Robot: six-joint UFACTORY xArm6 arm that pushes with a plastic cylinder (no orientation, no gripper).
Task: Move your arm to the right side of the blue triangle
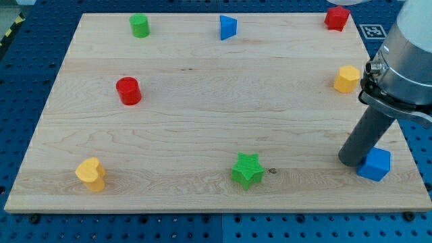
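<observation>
The blue triangle [228, 27] lies near the view's top, a little right of the middle of the wooden board [202, 115]. My tip [352, 160] rests on the board at the lower right, far below and to the right of the blue triangle. It touches the left side of a blue cube [374, 164]. The dark rod rises from the tip up to the grey arm at the right edge.
A green cylinder [140, 25] stands at the top left and a red cylinder [128, 90] at the left. A yellow heart [91, 173] is at the bottom left, a green star [248, 169] at the bottom middle. A yellow hexagon [347, 79] and a red block [337, 17] are at the right.
</observation>
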